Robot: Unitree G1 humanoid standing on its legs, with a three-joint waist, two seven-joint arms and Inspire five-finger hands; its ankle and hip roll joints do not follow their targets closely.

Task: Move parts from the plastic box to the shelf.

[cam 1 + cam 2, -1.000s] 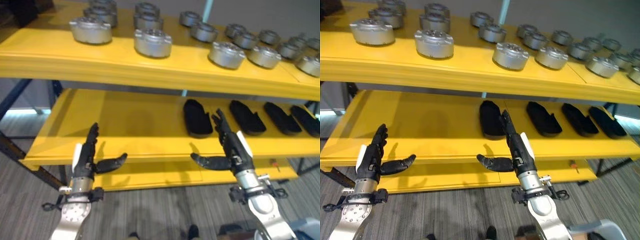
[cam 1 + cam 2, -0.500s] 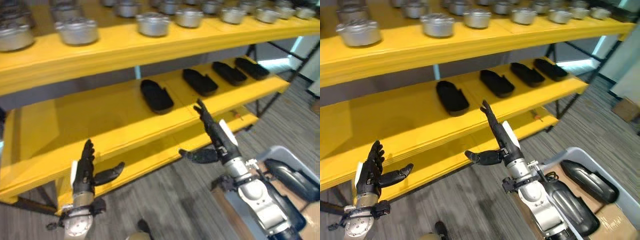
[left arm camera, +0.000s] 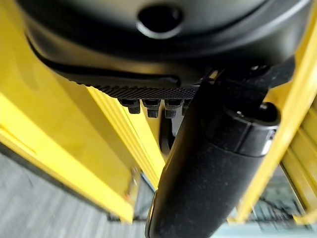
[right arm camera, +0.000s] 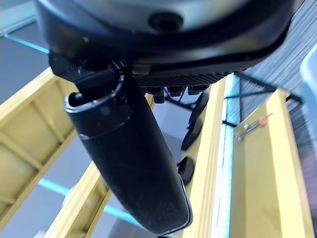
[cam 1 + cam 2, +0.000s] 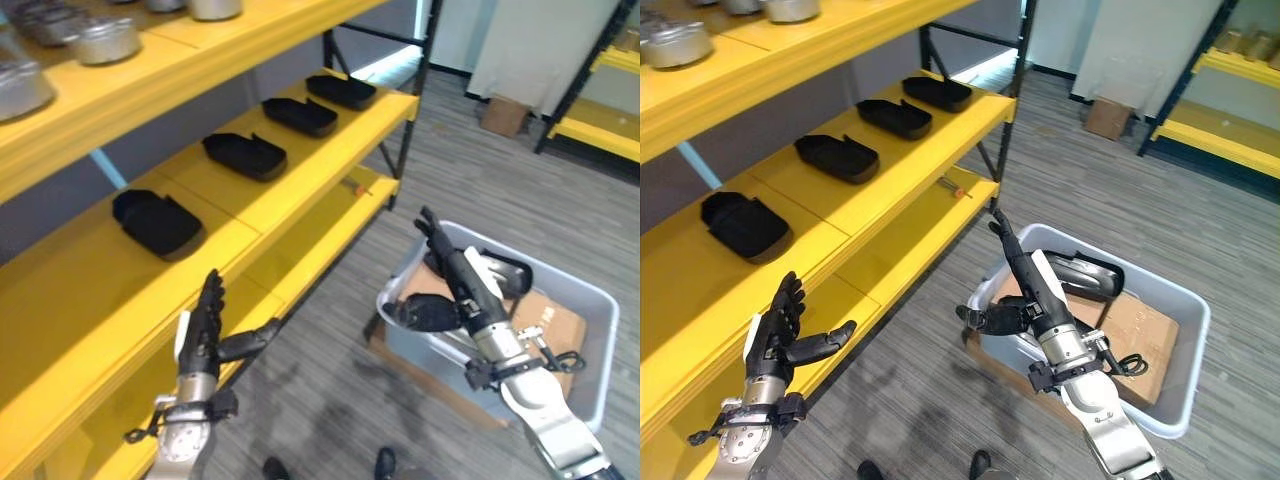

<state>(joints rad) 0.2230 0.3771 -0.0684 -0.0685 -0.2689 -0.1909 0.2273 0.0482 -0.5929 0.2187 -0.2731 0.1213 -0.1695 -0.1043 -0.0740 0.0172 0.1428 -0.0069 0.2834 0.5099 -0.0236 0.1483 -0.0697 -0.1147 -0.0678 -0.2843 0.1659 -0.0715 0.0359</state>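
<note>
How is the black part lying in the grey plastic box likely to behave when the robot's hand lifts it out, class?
The black part probably stays stiff: those on the shelf hold the same moulded shape. Its glossy, rounded top suggests it may slip in the fingers. It looks long and shallow, so it should lie flat rather than roll. The right hand hovers open over the plastic box.

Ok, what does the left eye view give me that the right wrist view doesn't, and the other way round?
Left eye view: the plastic box on the floor with a black part inside, the open left hand, and a cardboard box further back.
Right wrist view: what looks like the ribbed underside of an upper shelf board.
Both: the yellow shelf, the black parts on it, the small red-handled tool and the open right hand.
</note>
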